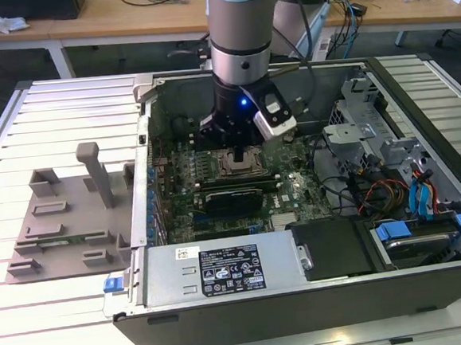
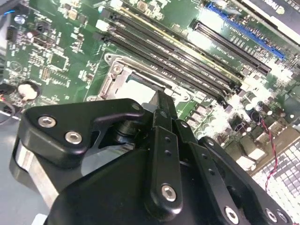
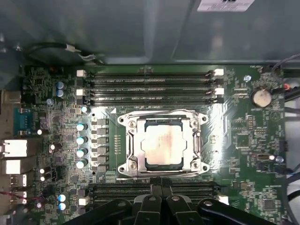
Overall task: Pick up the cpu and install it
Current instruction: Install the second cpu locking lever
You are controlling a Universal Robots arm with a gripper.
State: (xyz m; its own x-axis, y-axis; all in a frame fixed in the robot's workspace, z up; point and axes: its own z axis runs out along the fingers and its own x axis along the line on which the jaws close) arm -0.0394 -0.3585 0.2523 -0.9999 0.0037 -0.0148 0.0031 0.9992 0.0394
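The black, bolted end effector (image 2: 157, 140) sits closest to the lens in both wrist views, its linkages drawn in toward each other; its tips are together, with nothing between them. Just beyond it, the flat square cpu with a silvery-white metal top (image 3: 162, 146) lies seated in the dark socket with a metal frame (image 3: 130, 154) on the green motherboard (image 3: 243, 140). In the exterior view, the end effector (image 1: 236, 140) hangs directly above that socket, inside the open grey computer case (image 1: 226, 317) on the slatted metal worktop (image 1: 51, 123). A grey plastic fixture (image 1: 66, 213) lies to the case's left.
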